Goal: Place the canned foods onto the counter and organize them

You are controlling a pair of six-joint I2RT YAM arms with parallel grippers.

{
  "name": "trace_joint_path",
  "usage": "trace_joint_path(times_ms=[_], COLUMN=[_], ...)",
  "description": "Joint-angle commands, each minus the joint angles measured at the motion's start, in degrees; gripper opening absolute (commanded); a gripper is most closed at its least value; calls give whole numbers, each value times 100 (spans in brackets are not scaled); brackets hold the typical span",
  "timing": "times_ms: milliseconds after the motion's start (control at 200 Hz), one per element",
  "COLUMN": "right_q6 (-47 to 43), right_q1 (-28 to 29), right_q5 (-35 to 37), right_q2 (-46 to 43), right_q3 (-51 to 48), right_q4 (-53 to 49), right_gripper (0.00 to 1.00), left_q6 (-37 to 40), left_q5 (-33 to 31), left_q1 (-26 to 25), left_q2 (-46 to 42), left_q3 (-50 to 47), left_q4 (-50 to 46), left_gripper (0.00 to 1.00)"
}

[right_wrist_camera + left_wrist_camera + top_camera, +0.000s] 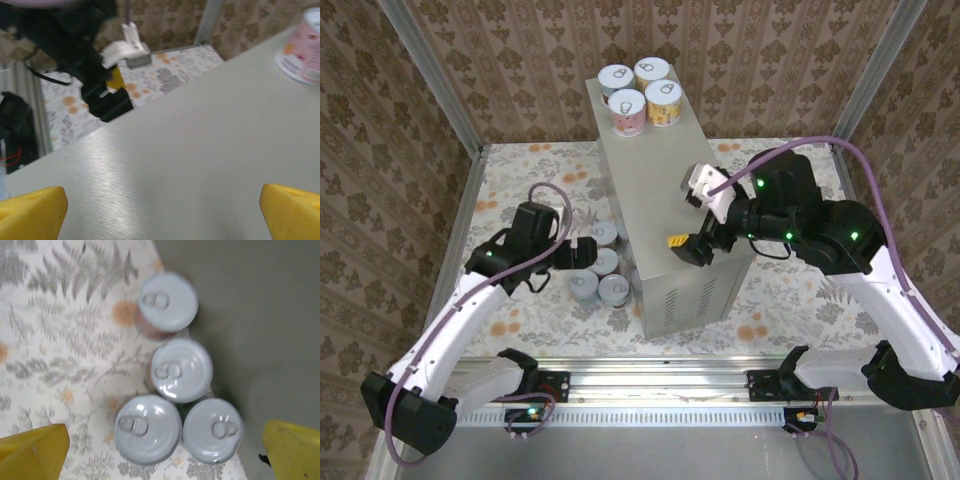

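Cans on counter: four, upright, lids up, in a tight two-by-two block at the far end of the top.
Cans on cloth: four, upright, clustered just beside the counter's left wall.
Counter: tall grey box on the floral cloth, vent slits on the near end face.
Left gripper: above the floor cluster, yellow fingertips spread wide, holding nothing.
Right gripper: over the bare near part of the counter top, fingertips wide apart, empty; pink-labelled can well beyond.
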Motion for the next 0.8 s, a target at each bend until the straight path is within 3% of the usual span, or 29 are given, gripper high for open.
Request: trace_joint_path(times_ms=[0,360,795], right_q6=[-210,-285,-246], right_q1=[376,1171,1352], right_q5=[-104,4,175], right_q2=[146,703,659], right_q3=[299,580,361], right_q4=[-311,-320,-186], right_gripper=[100,100,100], left_q6=[-641,-752,-1007], left_q5=[-53,286,187], left_q1=[51,-36,-95], left_q2=[14,355,1269], left_q3=[-316,-1078,-1114], left_q4=[-196,194,856], left_gripper=[100,99,99])
